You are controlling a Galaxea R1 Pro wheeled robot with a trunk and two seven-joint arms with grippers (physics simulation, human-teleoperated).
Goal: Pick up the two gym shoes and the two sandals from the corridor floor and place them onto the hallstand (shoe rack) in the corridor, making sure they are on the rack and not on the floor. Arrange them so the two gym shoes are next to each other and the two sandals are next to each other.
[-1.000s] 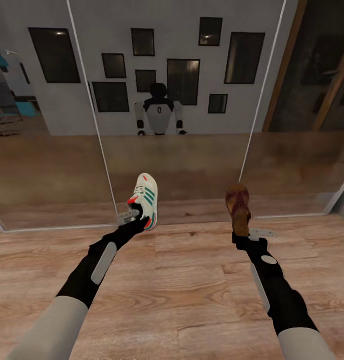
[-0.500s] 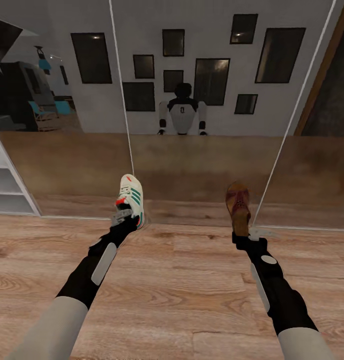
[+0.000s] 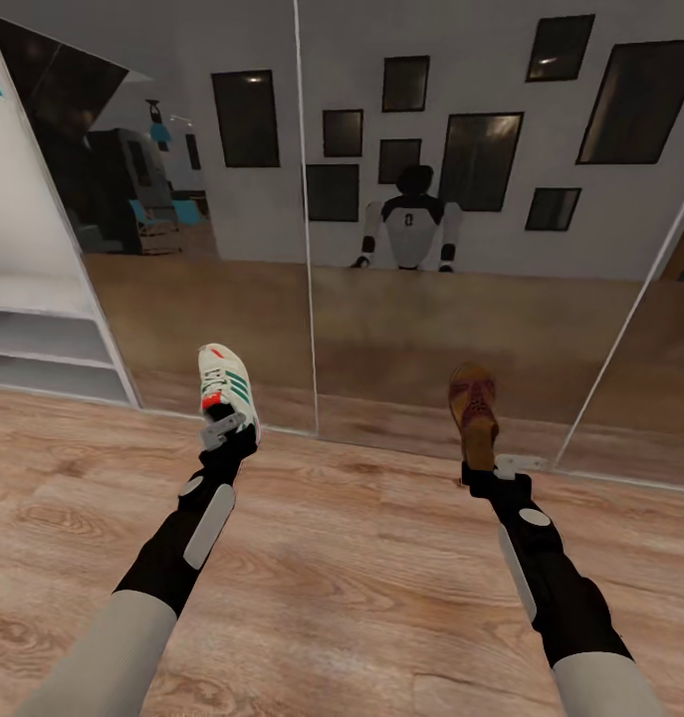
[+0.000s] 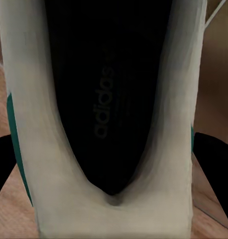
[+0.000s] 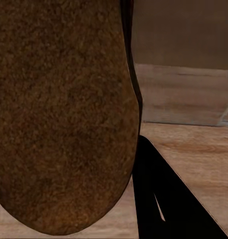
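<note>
You grip a gym shoe (image 3: 228,384) in left end effector (image 3: 222,430), sandal (image 3: 475,410) in right end effector (image 3: 508,464), carrying both off-floor toward hallstand (image 3: 43,339).

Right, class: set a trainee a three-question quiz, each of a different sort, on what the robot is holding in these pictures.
1. True or false: the left gripper holds the dark brown leather sandal.
2. Which does the right gripper hold? A) cream-white sneaker with green stripes B) dark brown sandal C) nothing
3. Fill in: the pale grey-white shelf unit stands toward the robot's ____ side.

Key: 1 false (it holds the sneaker); 2 B; 3 left.
</note>
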